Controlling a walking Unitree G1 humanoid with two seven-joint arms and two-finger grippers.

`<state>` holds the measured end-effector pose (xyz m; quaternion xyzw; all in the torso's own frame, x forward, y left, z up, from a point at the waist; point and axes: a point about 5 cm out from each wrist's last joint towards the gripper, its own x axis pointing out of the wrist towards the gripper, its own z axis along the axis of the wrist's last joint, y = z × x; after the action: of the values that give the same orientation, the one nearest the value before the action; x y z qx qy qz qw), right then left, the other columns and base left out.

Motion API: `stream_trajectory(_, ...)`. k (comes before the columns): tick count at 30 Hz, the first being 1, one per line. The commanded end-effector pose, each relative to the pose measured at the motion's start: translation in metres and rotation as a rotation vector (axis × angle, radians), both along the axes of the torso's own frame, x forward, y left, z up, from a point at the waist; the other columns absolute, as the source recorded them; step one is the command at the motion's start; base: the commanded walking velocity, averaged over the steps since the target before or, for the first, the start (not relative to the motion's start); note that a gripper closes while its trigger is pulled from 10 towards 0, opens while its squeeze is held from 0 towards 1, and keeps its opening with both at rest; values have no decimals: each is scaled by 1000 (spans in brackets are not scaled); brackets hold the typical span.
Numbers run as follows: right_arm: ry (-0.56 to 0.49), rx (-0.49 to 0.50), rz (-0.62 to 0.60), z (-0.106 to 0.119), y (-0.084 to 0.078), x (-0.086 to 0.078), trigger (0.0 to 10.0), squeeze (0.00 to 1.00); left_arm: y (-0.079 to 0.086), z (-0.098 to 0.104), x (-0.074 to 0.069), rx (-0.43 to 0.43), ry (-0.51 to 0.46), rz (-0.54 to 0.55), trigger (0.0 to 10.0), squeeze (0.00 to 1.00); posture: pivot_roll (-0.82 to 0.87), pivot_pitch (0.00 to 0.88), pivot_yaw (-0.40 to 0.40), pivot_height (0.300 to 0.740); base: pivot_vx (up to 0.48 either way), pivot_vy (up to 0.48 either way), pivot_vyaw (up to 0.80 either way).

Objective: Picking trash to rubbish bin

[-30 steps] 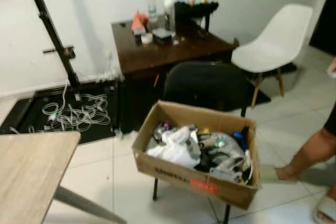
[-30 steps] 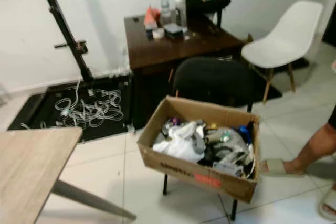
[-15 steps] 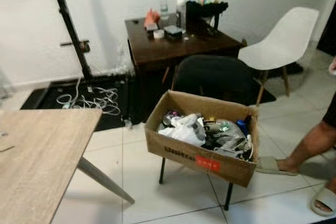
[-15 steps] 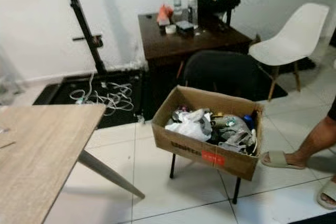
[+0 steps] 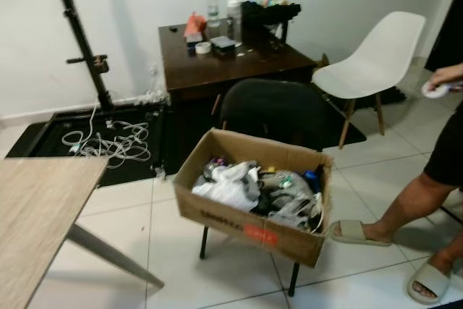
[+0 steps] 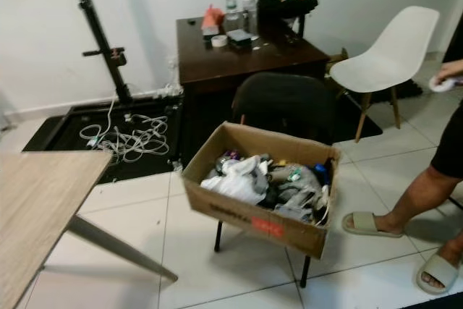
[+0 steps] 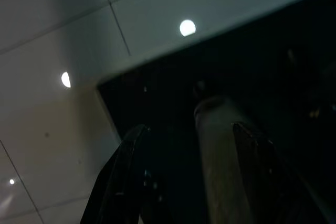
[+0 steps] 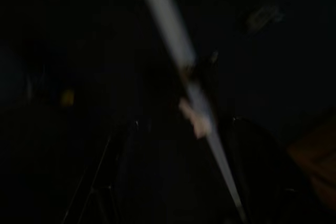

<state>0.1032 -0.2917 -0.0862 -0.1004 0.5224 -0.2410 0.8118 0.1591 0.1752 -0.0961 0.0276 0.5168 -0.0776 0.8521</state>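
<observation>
A brown cardboard box serves as the rubbish bin. It rests on a black chair in the middle of the floor. The box is heaped with trash, among it a white plastic bag and crumpled grey wrappers. In the left wrist view my left gripper hangs over a dark surface beside pale floor tiles with its fingers apart, and a grey tube-like shape lies between them. The right wrist view is very dark. There my right gripper shows as two faint outlines standing apart, with a pale bar crossing the picture.
A light wooden table on slanted legs fills the near left. A person in sandals stands at the right, hand holding something white. Behind the box are a dark desk with bottles, a white chair, and cables on a black mat.
The camera has swung, so table and box sit further left in the picture. More of the person now shows, and the hand with the white item has come into view.
</observation>
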Motion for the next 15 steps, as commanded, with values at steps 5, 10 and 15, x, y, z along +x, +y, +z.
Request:
stream_trajectory(5,-187,-89,-33,25,-23,39,10000,0,5,-2,-7,13,21,-3,10000,0,-271,80,107,740,0,0,462)
stream_trajectory(10,-351,-226,1,61,-42,85,10000,0,3,-1,-4,4,17,-8,10000,0,-278,80,109,740,0,0,765)
stream_trajectory(15,-607,-322,4,117,-56,141,10000,0,1,-1,-2,-4,13,-9,10000,0,-279,80,112,740,0,0,763)
